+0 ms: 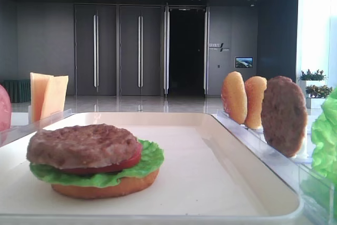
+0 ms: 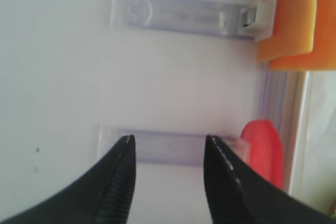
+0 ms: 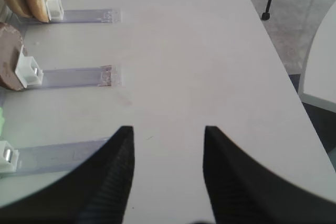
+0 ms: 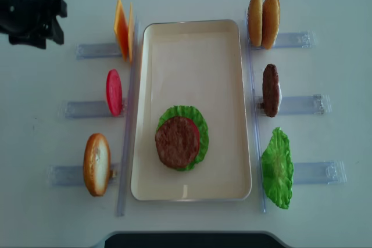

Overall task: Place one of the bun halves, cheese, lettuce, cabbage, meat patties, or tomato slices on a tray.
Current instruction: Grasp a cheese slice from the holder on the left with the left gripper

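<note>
Both grippers spread and empty beside the tray.
Left gripper [image 2: 167, 153] hovers open above a clear holder [image 2: 157, 147], near the cheese [image 2: 294, 19] standing in its rack; right gripper [image 3: 168, 145] open over bare table [image 3: 184, 51]. The tray [image 4: 192, 45] holds a stacked patty [image 4: 176, 142].

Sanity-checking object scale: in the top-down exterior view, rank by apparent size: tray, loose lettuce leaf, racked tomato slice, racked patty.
1. tray
2. lettuce leaf
3. tomato slice and racked patty: both stand edge-on and look about alike, so unranked.
</note>
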